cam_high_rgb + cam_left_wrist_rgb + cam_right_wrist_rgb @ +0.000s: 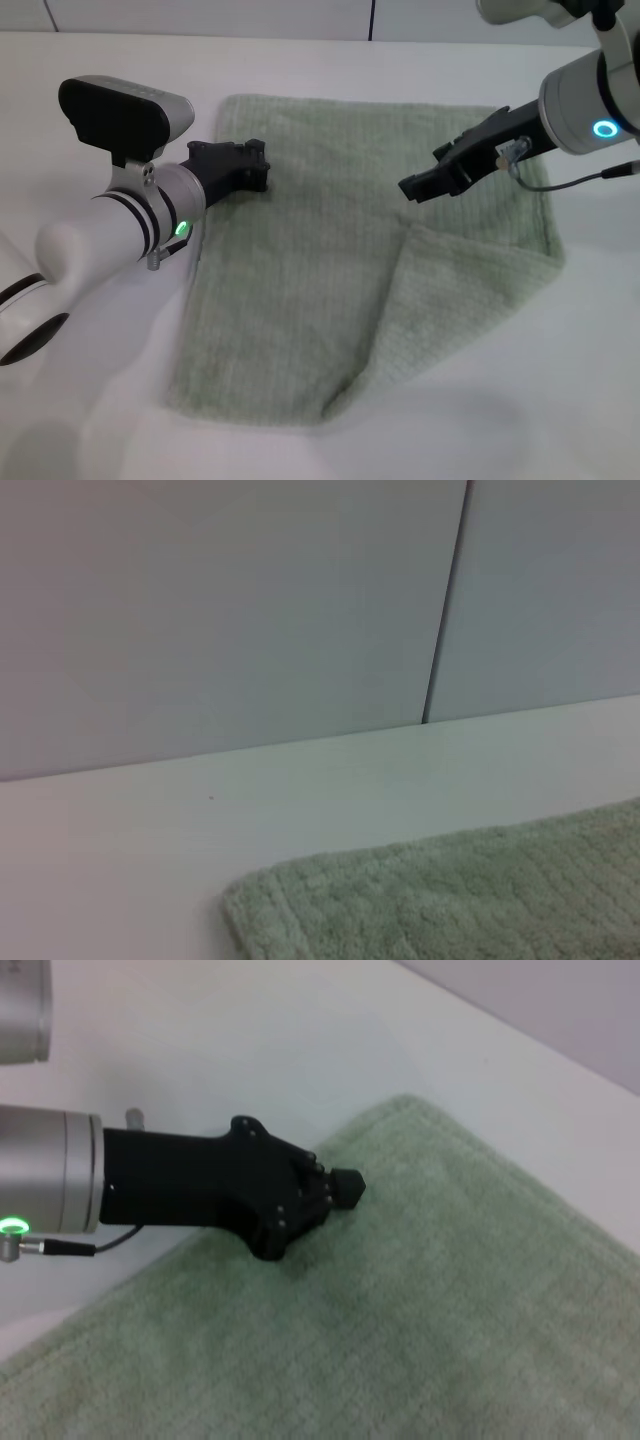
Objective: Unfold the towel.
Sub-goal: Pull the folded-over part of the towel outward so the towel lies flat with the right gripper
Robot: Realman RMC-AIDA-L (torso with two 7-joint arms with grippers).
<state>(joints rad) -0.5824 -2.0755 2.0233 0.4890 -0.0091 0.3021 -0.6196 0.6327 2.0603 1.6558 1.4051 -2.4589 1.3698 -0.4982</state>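
The pale green towel (300,270) lies on the white table, with its near right corner folded over into a triangular flap (450,310). My left gripper (258,165) rests low at the towel's far left edge. In the right wrist view that left gripper (345,1186) looks shut, its tip on the cloth and nothing between its fingers. My right gripper (412,187) hovers above the towel's far right part, just beyond the flap. The left wrist view shows only the towel's far corner (450,900).
The white table (90,420) surrounds the towel on all sides. A grey panelled wall (250,610) rises behind the table's far edge. A cable (580,180) hangs from my right wrist over the towel's right edge.
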